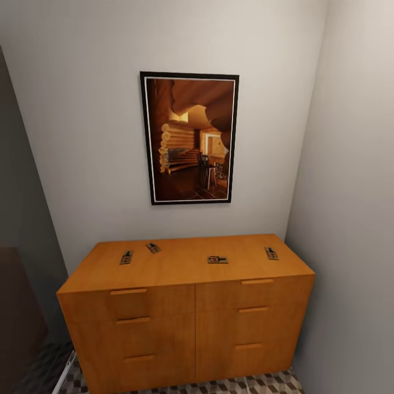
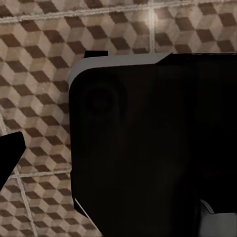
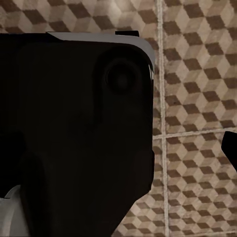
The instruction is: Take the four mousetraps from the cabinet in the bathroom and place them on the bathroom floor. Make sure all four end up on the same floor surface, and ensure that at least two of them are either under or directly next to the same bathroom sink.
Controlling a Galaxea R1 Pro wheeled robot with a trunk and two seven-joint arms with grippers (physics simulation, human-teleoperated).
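— Dark robot housing (image 2: 143, 148) crowds the left wrist view, with cube-patterned bathroom floor (image 2: 39, 74) behind it. Can you read the left gripper?

— No. A black tip pokes in at one edge, but whether the fingers are spread or closed, or carrying anything, I cannot tell. Same for the right: black housing (image 3: 74, 133), patterned tiles and pale grout lines beyond, and the jaws' state cannot be made out.

— And the head camera?

— It faces the orange-brown cabinet (image 1: 186, 323) in a corner, under a framed picture (image 1: 190, 138) of a log interior. All four mousetraps lie on the flat top, the two left ones close together, the others apart.

— Where exactly?

— One mousetrap (image 1: 126, 257) near the left end, a second (image 1: 154, 248) just beside it toward the wall, a third (image 1: 217, 259) right of centre, a fourth (image 1: 271, 253) near the right end. All drawers appear closed, and a strip of tiled floor shows at the cabinet's foot.
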